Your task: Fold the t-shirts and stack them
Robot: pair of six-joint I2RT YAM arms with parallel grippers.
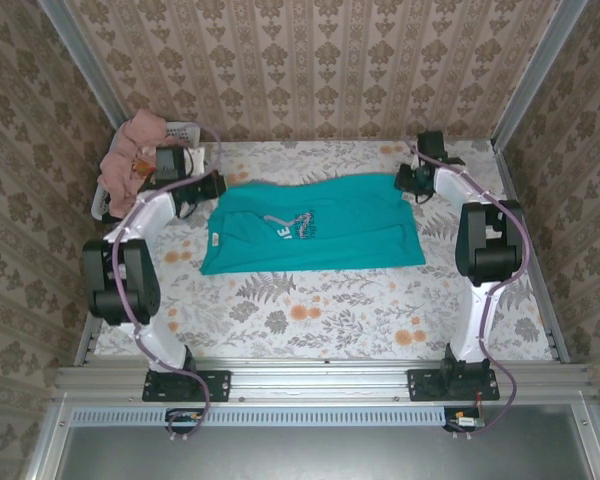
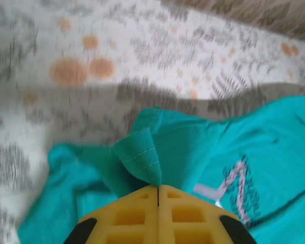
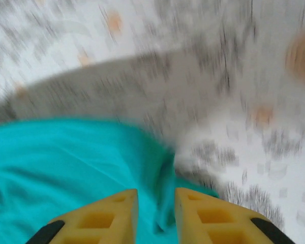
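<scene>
The teal t-shirt (image 1: 330, 230) lies in the middle of the flowered table (image 1: 330, 325). Its long axis runs straight across the top view from left to right. Its printed front faces up, and the print sits just left of centre.

My two tools sit at the ends of its far edge, towards the top of that frame. My left gripper (image 1: 208, 186) is at the upper left corner of the cloth and my right gripper (image 1: 408, 180) is at the upper right corner. Each arm is therefore nearer its own end, and the body of the shirt lies below both of them in the frame, towards my bases.

In the left wrist view my yellow fingers (image 2: 137, 216) are pressed together on a peaked fold of teal hem that rises just above the tips at lower centre. In the right wrist view my jaws stand apart at the bottom of the frame. Teal cloth shows in the gap between them, but the blur stops me telling whether it touches either pad.

I judge that the coming move is a fold of the far edge down over the body towards the bottom of the top view, across the short axis. For that the right corner would need a firm pinch to match the left.

The salmon-pink shirts (image 1: 140, 145) are heaped in the white basket (image 1: 187, 129) at the upper left, beside my left arm.
</scene>
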